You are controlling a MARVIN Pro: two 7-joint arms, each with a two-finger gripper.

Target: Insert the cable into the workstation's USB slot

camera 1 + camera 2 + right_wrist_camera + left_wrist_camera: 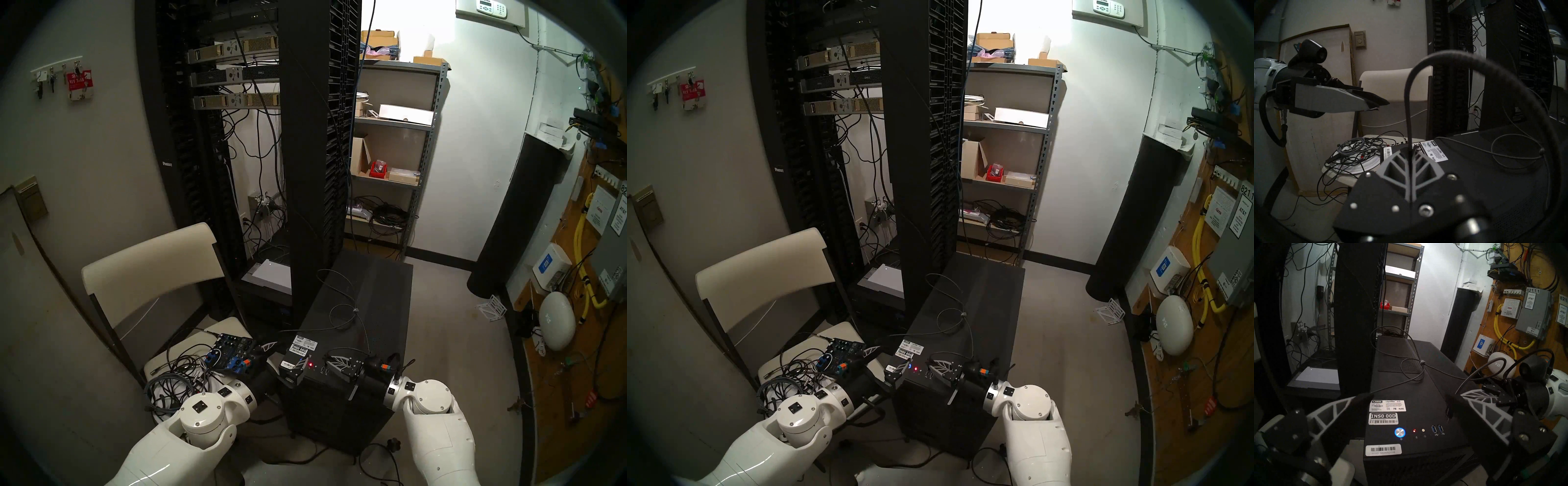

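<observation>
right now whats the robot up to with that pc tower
The right gripper is shut on the thin cable, holding its end just above the pair of USB slots on top of the workstation. The plug is not yet in a slot. The rest of the cable lies looped across the workstation's top. The left gripper is open and holds nothing, beside the front left corner.

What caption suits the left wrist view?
Right gripper shut on the cable above the workstation's USB slots.

cable (1407,108) plug hidden between shut jaws, near loop blurred
</observation>
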